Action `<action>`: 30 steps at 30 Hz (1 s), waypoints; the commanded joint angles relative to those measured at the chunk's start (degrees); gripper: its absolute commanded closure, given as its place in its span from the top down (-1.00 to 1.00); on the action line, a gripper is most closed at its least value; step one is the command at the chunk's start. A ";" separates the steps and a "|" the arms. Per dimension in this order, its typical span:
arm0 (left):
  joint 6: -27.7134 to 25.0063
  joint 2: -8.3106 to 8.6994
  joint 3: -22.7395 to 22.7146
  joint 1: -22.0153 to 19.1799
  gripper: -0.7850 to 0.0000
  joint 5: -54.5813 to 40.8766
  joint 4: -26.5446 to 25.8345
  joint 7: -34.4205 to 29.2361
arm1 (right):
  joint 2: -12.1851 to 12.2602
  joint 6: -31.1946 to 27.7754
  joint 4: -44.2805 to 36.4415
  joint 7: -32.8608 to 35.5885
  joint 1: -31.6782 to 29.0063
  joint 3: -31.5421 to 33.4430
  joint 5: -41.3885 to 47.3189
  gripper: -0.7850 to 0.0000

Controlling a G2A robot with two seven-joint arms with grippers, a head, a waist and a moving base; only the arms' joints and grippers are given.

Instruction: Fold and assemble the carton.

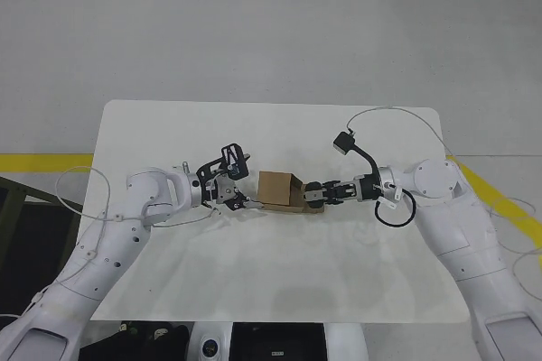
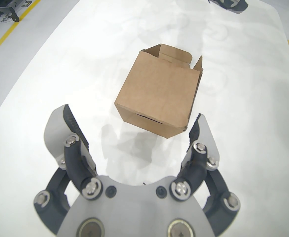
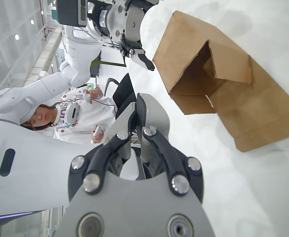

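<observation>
We see the brown carton (image 2: 159, 92) lying on its side on the white counter (image 2: 60, 62), between the two sets of fingers. The left fingers (image 2: 58, 124) are spread wide, one tip just beside a corner of its closed end. The right fingers (image 3: 152, 114) are pressed together on nothing, near its open end, where the flaps hang loose.

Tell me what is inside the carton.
Through the open end of the carton, bare cardboard walls and one flap folded inward show, with no loose item visible. The flap and shadow cover the corner behind it, so that part cannot be checked.
</observation>
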 commanded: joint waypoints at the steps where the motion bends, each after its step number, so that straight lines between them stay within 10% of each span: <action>1: 0.87 -0.01 -0.14 0.33 1.00 0.15 -0.24 0.10 | 0.00 0.00 0.00 0.00 0.00 0.00 0.00 -1.00; 12: -7.18 0.64 -1.47 -0.68 1.00 7.69 3.13 5.31 | 0.83 5.38 -3.12 -2.33 -3.25 1.40 -1.51 -1.00; 30: -6.76 -3.03 8.45 -7.39 1.00 21.65 15.68 32.65 | 1.74 13.90 -5.31 -12.23 -11.49 0.82 -5.54 -1.00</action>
